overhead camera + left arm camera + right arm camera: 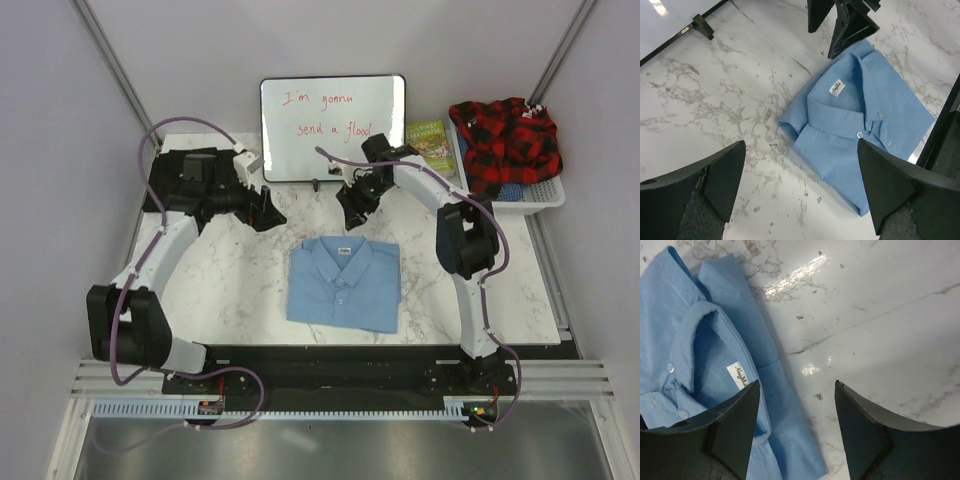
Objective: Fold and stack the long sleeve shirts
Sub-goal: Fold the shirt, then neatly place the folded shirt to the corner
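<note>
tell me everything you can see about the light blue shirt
The light blue shirt is plain woven-looking cloth, folded into a neat rectangle, sleeves tucked out of sight. It lies flat, front up, collar toward the whiteboard, closed with small white buttons, a white label inside the neck. It rests near the middle of the white marble table. The left gripper and right gripper hang open by the collar end; neither appears to touch it.

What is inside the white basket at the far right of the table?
The basket holds a crumpled red and black checked cloth. A little of something blue shows beneath it; the rest underneath is covered.
</note>
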`<state>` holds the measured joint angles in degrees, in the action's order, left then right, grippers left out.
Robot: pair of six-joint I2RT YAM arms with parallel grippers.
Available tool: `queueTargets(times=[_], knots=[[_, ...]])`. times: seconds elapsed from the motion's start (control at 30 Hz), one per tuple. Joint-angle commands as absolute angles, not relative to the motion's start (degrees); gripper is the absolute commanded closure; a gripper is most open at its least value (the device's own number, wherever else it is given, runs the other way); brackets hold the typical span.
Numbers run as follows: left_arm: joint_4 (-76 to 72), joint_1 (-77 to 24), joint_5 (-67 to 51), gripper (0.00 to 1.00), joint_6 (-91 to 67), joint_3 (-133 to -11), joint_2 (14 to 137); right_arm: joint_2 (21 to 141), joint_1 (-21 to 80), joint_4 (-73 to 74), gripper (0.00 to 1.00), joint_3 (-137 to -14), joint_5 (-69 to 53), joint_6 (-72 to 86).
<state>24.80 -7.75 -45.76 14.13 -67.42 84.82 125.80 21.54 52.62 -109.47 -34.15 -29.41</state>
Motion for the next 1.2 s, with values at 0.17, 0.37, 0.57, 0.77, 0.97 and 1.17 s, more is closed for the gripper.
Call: queueTargets(times=[0.17, 0.37, 0.57, 0.77, 0.97, 1.17], knots=[[16.2, -0.1, -54.1, 0.01, 9.9, -54.7, 74.5, 131.9, 25.4, 58.6, 0.3, -111.9, -33.0, -39.5], [18.9, 1.8, -57.9, 0.01, 7.0, -53.9, 79.1, 130.7, 25.1, 59.1, 0.29, -113.6, -33.3, -38.8], [18.0, 2.0, -57.4, 0.01, 6.8, -52.8, 79.5, 127.4, 24.6, 59.9, 0.26, -115.0, -34.7, -37.7], [15.9, 2.7, -56.0, 0.01, 5.2, -52.1, 79.6, 129.0, 26.2, 62.0, 0.21, -114.6, -35.2, -39.5], [13.5, 4.6, -56.5, 0.01, 1.3, -51.0, 80.6, 132.8, 28.4, 61.5, 0.2, -114.8, -32.8, -41.3], [11.3, 5.3, -56.5, 0.01, -2.1, -47.9, 80.4, 134.3, 30.1, 61.3, 0.26, -113.6, -32.7, -43.6]])
